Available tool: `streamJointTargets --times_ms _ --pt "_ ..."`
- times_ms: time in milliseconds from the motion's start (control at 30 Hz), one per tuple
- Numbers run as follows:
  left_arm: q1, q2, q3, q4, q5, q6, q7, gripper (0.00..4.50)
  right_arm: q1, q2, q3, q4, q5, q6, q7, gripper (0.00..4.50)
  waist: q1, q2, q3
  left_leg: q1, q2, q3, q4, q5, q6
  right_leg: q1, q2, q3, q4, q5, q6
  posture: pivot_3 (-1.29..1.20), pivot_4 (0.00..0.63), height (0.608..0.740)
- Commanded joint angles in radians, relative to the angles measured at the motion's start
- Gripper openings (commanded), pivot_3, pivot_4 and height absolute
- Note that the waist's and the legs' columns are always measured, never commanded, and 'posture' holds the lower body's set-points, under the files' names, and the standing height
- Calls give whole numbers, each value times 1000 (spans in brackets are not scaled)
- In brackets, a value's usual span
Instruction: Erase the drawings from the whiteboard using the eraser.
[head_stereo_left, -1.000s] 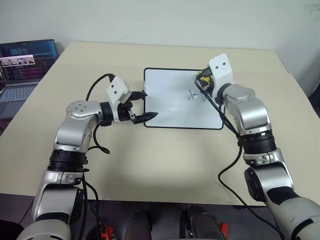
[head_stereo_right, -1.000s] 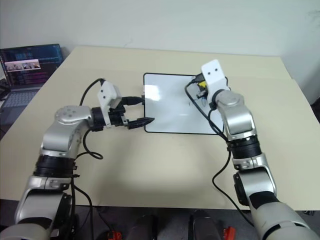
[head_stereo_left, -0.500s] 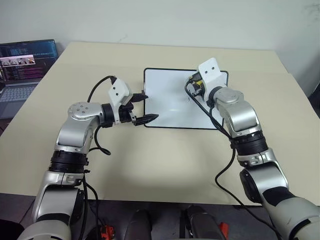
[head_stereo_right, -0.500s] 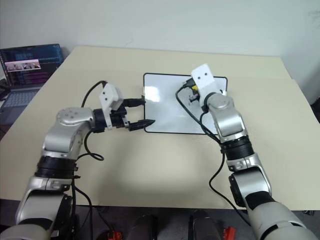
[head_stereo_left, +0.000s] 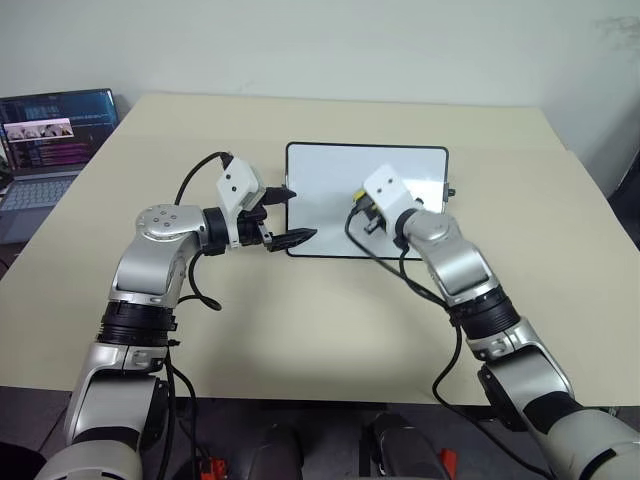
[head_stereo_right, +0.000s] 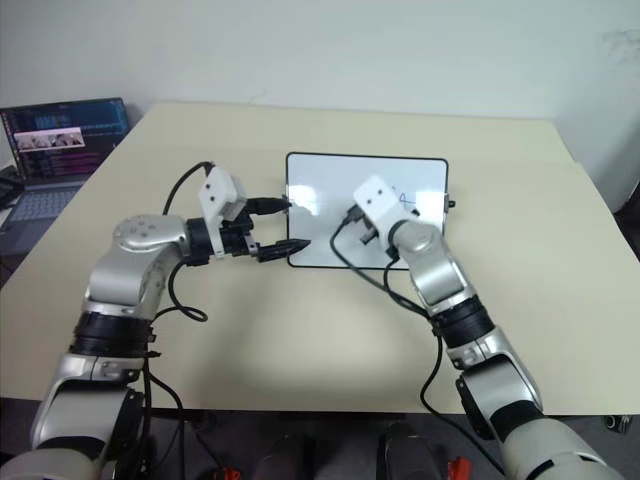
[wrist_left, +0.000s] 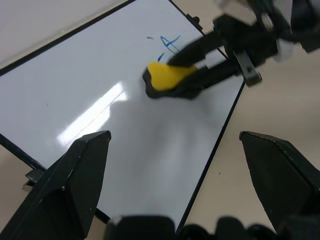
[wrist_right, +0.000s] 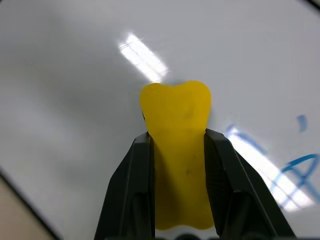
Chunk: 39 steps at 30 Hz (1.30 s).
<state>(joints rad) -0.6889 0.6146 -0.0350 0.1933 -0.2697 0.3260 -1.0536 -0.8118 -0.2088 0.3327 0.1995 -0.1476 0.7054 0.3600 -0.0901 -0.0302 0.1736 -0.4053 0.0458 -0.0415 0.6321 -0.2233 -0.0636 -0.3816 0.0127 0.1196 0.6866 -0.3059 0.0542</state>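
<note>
Your right gripper (wrist_right: 176, 150) pinches the yellow eraser (wrist_left: 167, 78) between its two black fingers and presses it on the middle of the whiteboard (head_stereo_left: 330, 170), which lies flat at the centre of the table (head_stereo_left: 300, 310). Your left gripper (head_stereo_left: 283, 214) hovers at the board's left edge, fingers spread and holding nothing. Most of the white surface around the eraser looks clean, so the job seems well along. What remains, as far as can be seen, is a small cluster of blue drawings (wrist_left: 170, 44) toward the board's far right corner, just beside the eraser. A laptop (head_stereo_left: 45, 140) sits far left.
</note>
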Motion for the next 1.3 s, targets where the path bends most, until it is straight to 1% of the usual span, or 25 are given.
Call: streamJointTargets --times_ms 33,100,267,333,400,533,733,1300 --pt "-5 14 16 -33 -6 -3 1 4500 33 -6 18 40 -9 40 31 980 0 0 0 3 0 0 -1 0 0 4 0 0 -1 0 0 0 150 740" --pt "-7 13 13 -31 -4 -4 2 4500 29 -7 8 45 -13 35 22 980 0 0 0 7 0 0 -1 0 0 8 0 0 -2 0 0 0 150 740" --pt "-11 10 10 -27 -3 -7 1 4500 -12 -12 -55 90 -24 21 -52 980 1 0 0 7 0 -1 -1 0 0 8 0 0 -3 0 0 0 150 740" --pt "-15 8 8 -22 -1 -9 1 4500 -41 -24 -100 135 -33 30 -115 980 2 0 0 7 0 -1 -1 0 0 8 0 0 -3 0 0 0 150 740" --pt "-19 5 6 -18 2 -12 1 4500 -56 -37 -120 164 -37 32 -145 980 3 0 0 7 0 -1 0 0 0 9 0 0 -3 1 1 0 150 740" --pt "-21 4 6 -15 3 -15 0 4500 -60 -46 -127 188 -38 32 -163 979 11 -2 -1 7 -1 -4 0 0 0 10 0 -2 -4 1 1 0 150 740" --pt "-24 5 6 -9 6 -18 0 4500 -50 -40 -110 179 -32 41 -146 977 11 -3 -1 6 -1 -5 0 0 0 11 0 -3 -5 1 2 0 150 740" --pt "-35 -5 0 13 19 -30 2 4500 -61 -67 -129 224 -50 56 -202 977 14 -3 -2 6 -1 -6 1 0 0 12 -1 -4 -5 1 2 0 150 740"
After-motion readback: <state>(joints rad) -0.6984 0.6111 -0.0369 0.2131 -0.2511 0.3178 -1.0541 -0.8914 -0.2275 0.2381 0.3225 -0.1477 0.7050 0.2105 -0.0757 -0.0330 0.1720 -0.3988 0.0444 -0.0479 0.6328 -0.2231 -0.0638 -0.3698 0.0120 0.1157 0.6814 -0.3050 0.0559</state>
